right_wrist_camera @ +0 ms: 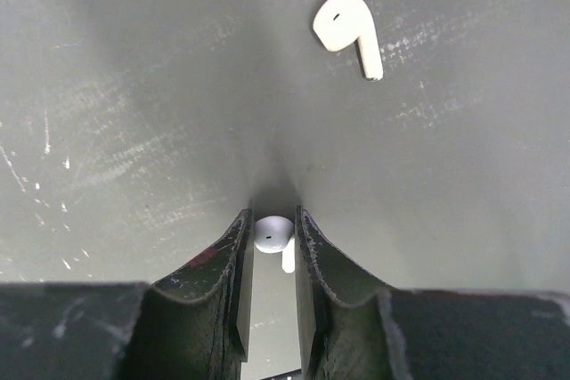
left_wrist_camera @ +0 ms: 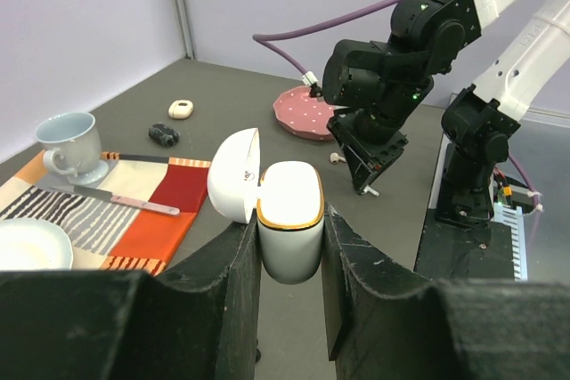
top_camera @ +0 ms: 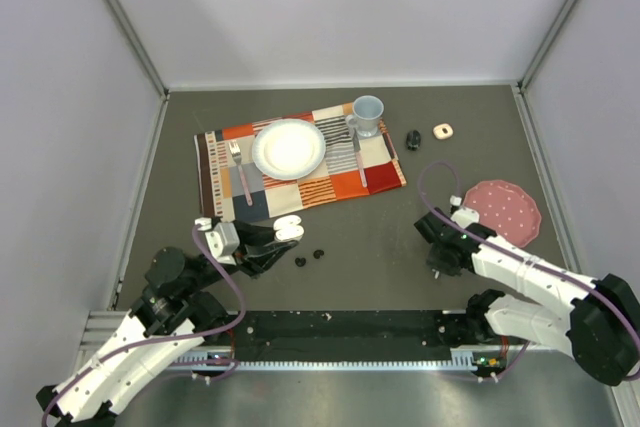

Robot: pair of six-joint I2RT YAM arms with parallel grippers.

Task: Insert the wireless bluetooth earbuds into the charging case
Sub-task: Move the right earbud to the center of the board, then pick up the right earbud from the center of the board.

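Where the right gripper (right_wrist_camera: 272, 216) meets the table, a white earbud (right_wrist_camera: 273, 234) sits pinched between its narrowed jaws, bottom centre of the wrist view. Second white earbud (right_wrist_camera: 346, 28) lies loose, upper right. Left gripper (left_wrist_camera: 290, 224) clamps the charging case (left_wrist_camera: 289, 206), lid open, lower centre. Black earbuds (top_camera: 300, 261) lie just right of it in the top view.

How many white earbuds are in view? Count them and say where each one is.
2. One white earbud is pinched in the right gripper, down at the table. The second earbud lies loose on the table just beyond it. Others may be hidden.
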